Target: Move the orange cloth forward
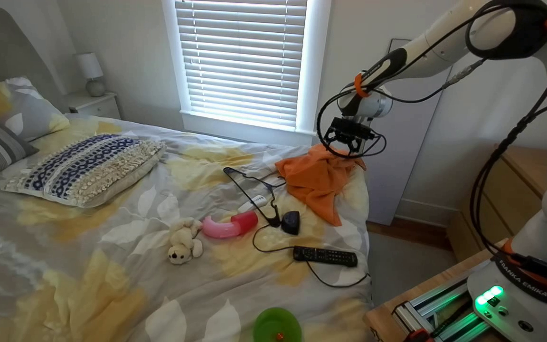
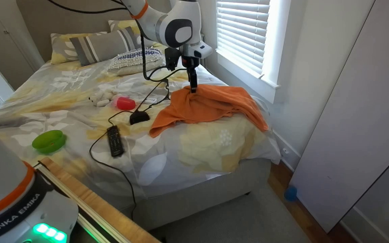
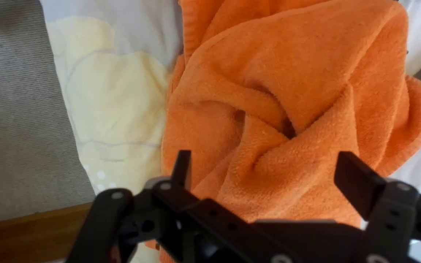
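Observation:
The orange cloth [image 1: 315,178] lies crumpled on the bed near its edge, on the window side. It shows in both exterior views [image 2: 208,104] and fills most of the wrist view [image 3: 287,91], with deep folds in its middle. My gripper [image 1: 345,148] points down over the cloth in both exterior views [image 2: 193,89]. In the wrist view the gripper [image 3: 263,159] is open, its two fingers wide apart with nothing held between them. Folds of the cloth lie below and between the fingers. I cannot tell whether the fingertips touch the cloth.
A black hanger [image 1: 254,192], a black dock-like object [image 1: 291,222], a black remote [image 1: 325,255] with a cord nearby, a pink and red curved piece [image 1: 228,225], a plush toy [image 1: 184,242] and a green bowl [image 1: 277,325] lie on the bed. The window wall [image 2: 292,81] stands beside the cloth.

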